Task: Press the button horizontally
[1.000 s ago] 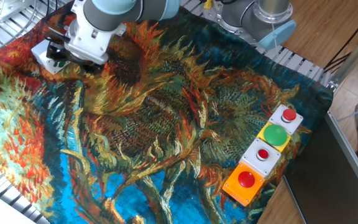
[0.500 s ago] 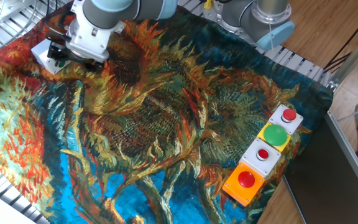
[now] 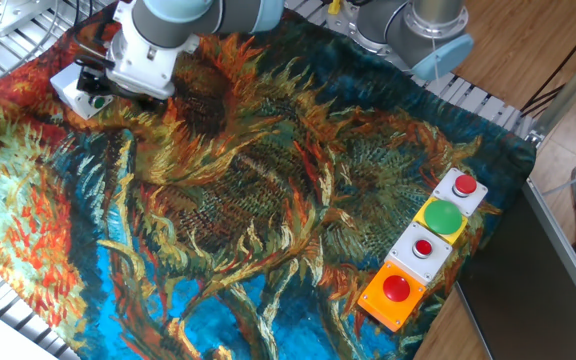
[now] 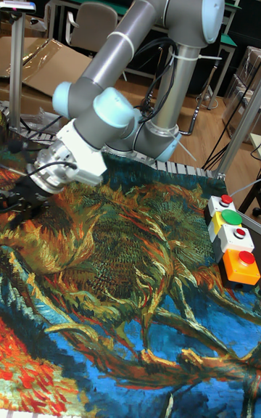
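Surface: table (image 3: 13, 310) covered w/ a sunflower-painting cloth (image 3: 268, 200) in orange, teal & blue.
Arm: grey UR5 w/ pale-blue joint caps (image 4: 145, 62), base at the far edge of the table, reaching across to the far-left corner in the fixed view.
Gripper: black claw (image 3: 90, 82) low over the cloth at that far-left corner, up against the white box; the tall fixed view shows it (image 4: 16, 197) at the pic's left edge, dark & partly cut off. Can't tell if the fingers are apart or together.
Button: small round green button (image 3: 99, 101) on the face of a white cube-shaped box (image 3: 71, 90), far-left corner of the cloth, just beside the claw; whether they touch isn't clear. Box partly hidden by the wrist.
Other buttons: row of four along the right edge of the cloth, far to near: red on grey base (image 3: 465, 186), large green dome on yellow base (image 3: 443, 216), small red on grey base (image 3: 423, 248), red on orange base (image 3: 396, 288). Boxes sit side by side, touching. Well apart from the claw.
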